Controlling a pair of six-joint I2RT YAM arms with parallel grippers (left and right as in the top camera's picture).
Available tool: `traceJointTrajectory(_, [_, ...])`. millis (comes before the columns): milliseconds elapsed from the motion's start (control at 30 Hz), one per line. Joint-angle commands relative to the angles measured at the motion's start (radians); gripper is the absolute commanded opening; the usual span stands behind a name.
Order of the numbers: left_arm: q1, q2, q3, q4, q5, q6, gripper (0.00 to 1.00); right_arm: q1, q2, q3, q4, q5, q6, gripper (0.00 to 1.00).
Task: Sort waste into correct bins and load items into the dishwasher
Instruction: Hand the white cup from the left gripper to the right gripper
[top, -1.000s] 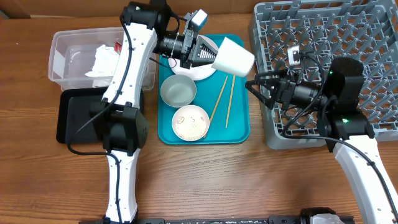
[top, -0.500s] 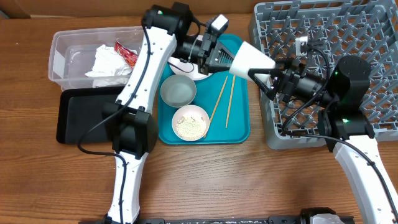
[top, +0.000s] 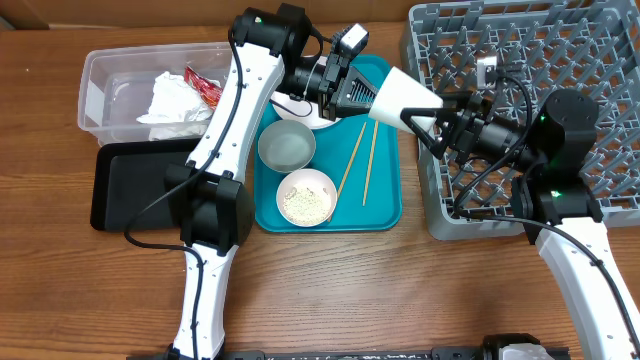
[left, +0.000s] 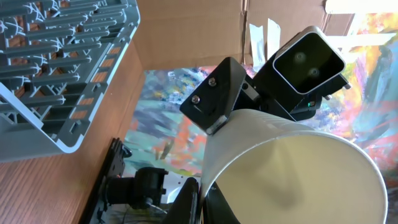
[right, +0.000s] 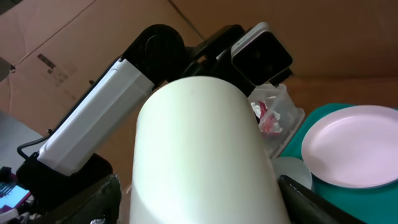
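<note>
A small white cup hangs sideways in the air between the teal tray and the grey dish rack. My left gripper is shut on its rim; in the left wrist view the fingers pinch the wall of the cup. My right gripper is open around the narrow base. In the right wrist view the cup fills the space between the two fingers. The pink plate lies on the tray.
On the teal tray sit a grey-white bowl, a bowl holding rice and two chopsticks. The clear tub holds a white napkin and a red wrapper. A black tray lies in front of the tub.
My left arm swung the cup to the right until its base sat between my right gripper's fingers. The right jaws have narrowed a little around it.
</note>
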Motion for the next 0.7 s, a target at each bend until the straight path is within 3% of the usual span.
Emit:
traceJointTrajectory(0, [0.014, -0.006, 0.014, -0.002, 0.042, 0.000, 0.04, -0.001, -0.005, 0.024, -0.013, -0.027, -0.010, 0.81])
traceJointTrajectory(167, [0.019, -0.006, 0.014, -0.002, 0.048, 0.000, 0.04, -0.001, -0.005, 0.024, -0.032, -0.027, -0.029, 0.75])
traceJointTrajectory(300, [0.019, -0.006, 0.014, -0.002, 0.047, 0.000, 0.04, -0.002, -0.005, 0.024, -0.028, -0.026, -0.029, 0.61])
traceJointTrajectory(433, [0.017, -0.006, 0.014, -0.002, 0.045, 0.001, 0.04, -0.003, -0.005, 0.024, -0.019, -0.016, -0.032, 0.57])
traceJointTrajectory(533, [0.017, -0.006, 0.014, -0.002, 0.044, 0.001, 0.09, -0.015, -0.005, 0.024, -0.003, -0.016, -0.032, 0.56])
traceJointTrajectory(667, [0.021, -0.006, 0.014, -0.002, 0.034, 0.000, 0.22, -0.054, -0.005, 0.024, 0.003, -0.020, -0.031, 0.56])
